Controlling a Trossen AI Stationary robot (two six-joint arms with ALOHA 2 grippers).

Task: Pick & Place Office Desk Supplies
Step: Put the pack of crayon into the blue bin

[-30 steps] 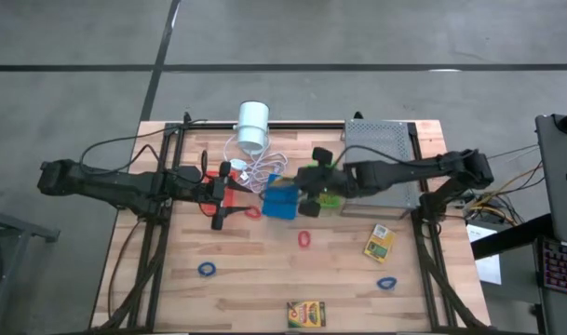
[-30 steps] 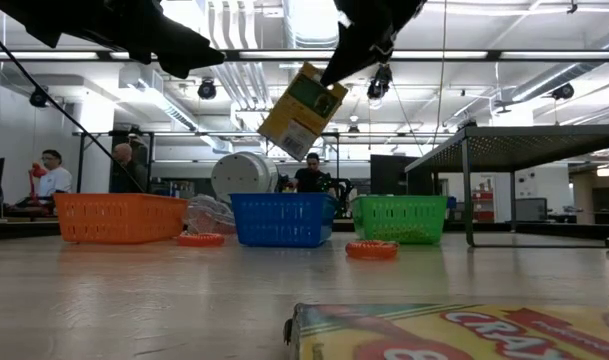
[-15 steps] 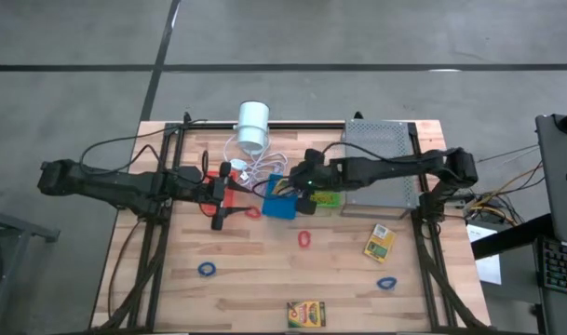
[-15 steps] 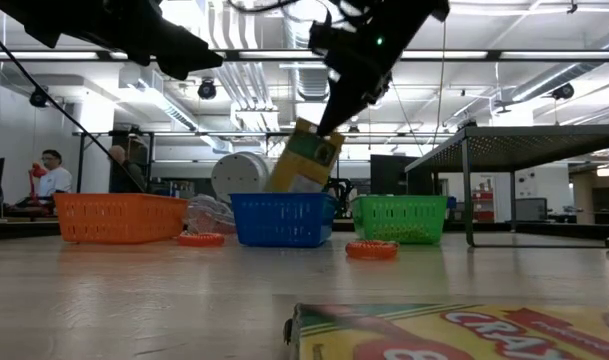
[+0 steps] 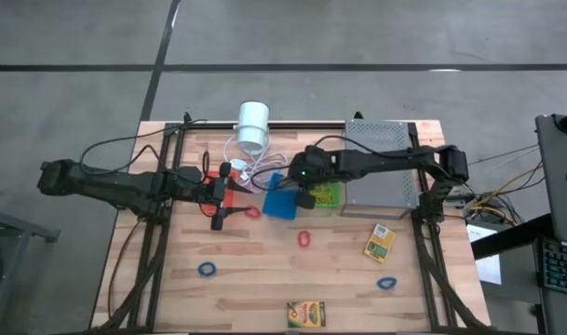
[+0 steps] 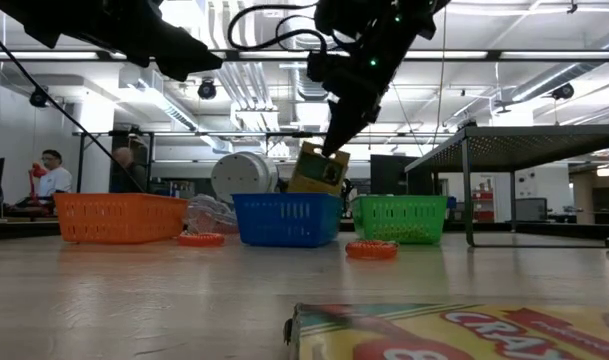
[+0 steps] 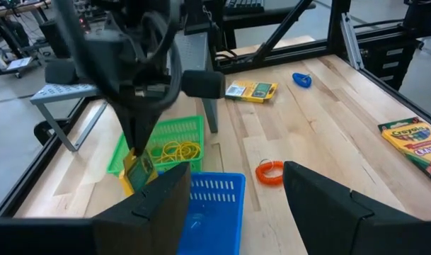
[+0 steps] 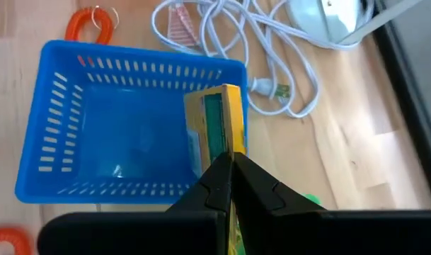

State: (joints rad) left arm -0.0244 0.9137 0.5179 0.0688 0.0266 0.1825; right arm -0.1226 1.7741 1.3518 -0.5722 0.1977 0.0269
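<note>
My right gripper (image 8: 229, 161) is shut on a yellow-green crayon box (image 8: 216, 131) and holds it over the right end of the blue basket (image 8: 95, 142). In the low view the box (image 6: 320, 168) dips to the blue basket's (image 6: 284, 220) rim. The green basket (image 6: 399, 218) stands to the blue one's right, the red-orange basket (image 6: 121, 217) to its left. My left gripper (image 7: 233, 205) hovers open over the red-orange basket, holding nothing. Two more crayon boxes (image 5: 379, 244) (image 5: 305, 313) lie flat on the table. My right gripper pinches the crayon box's upper end (image 8: 228, 145) between its two fingers, one on each broad face. The fingers slant steeply down from the table's right. The box hangs tilted below them, its lower end (image 6: 314, 185) at the blue basket's rim, lifted clear of the table.
A white cylinder (image 5: 252, 126) with its coiled cord (image 5: 255, 167) lies behind the baskets. A grey perforated tray (image 5: 381, 158) stands at the far right. Rubber bands lie loose: red (image 5: 304, 239) (image 5: 252, 212), blue (image 5: 206, 269) (image 5: 386, 282). Yellow bands lie in the green basket (image 7: 165, 145).
My right gripper has gone down and toward the table's left with the crayon box, tipping more steeply downward. The box has come from high above the baskets down to the blue basket's rim.
</note>
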